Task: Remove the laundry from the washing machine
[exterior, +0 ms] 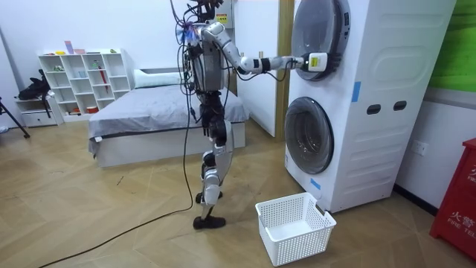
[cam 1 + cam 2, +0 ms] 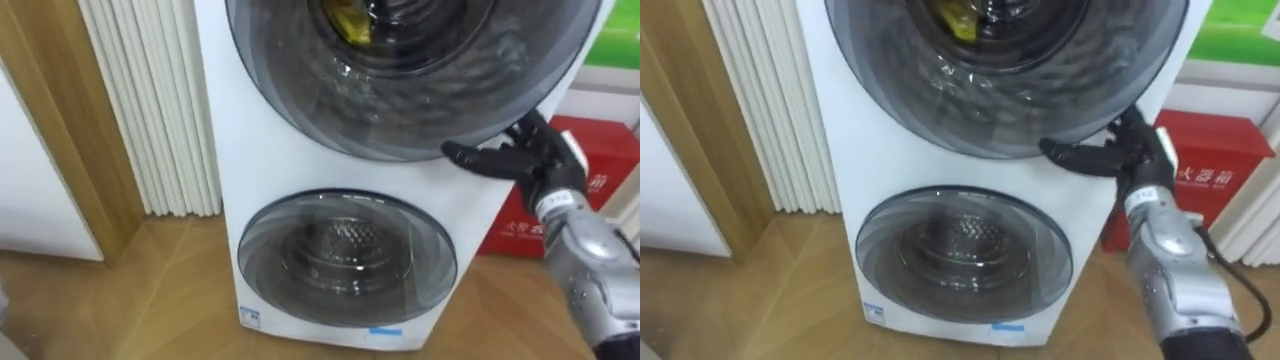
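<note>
clothing [image 2: 350,22] shows as a yellow bundle inside the upper drum, at the top edge of the eye views. it sits behind the glass upper door [image 2: 400,105] of the stacked washing machine [image 2: 225,150], and that door looks shut or nearly so. from the right robot hand [image 2: 530,160] the bundle lies up, to the left and deeper in, with the glass between them. its long axis cannot be told. the robot hand rests at the door's lower right rim, fingers spread wide and mostly straight, thumb pointing left along the rim, holding nothing.

the reach probably turns on getting the door swung clear first; which side it hinges on is not plain. a red box [image 2: 610,160] stands just beside the machine's right edge, close behind the forearm, so room there is tight. the lower door [image 2: 345,255] is closed. in the room view a white basket [image 1: 294,227] waits on the floor [image 1: 111,216] near the machine's front corner, with open floor behind the standing robot.
</note>
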